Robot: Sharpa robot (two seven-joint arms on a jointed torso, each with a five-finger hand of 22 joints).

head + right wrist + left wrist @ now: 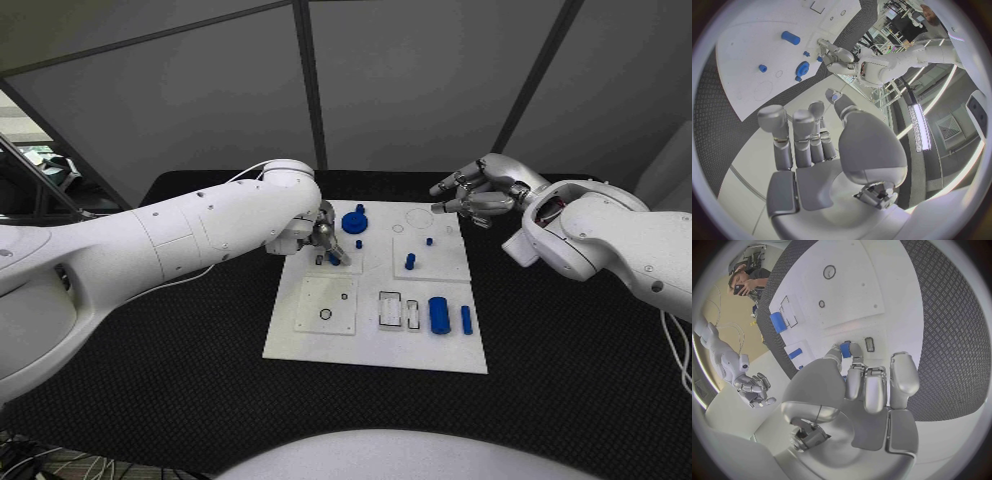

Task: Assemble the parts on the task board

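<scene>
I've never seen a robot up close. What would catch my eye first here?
Probably the white task board in the middle of the black table, dotted with small blue parts such as the blue cylinder near its front edge. Next, the left hand holding a blue part over the board, and the right hand raised past its far corner.

text: none readable | labels, brands, numbers, signs: none legible on task board (378, 340), parts, arms or tabletop (173, 380) | board markings: outlines only, no lettering
</scene>
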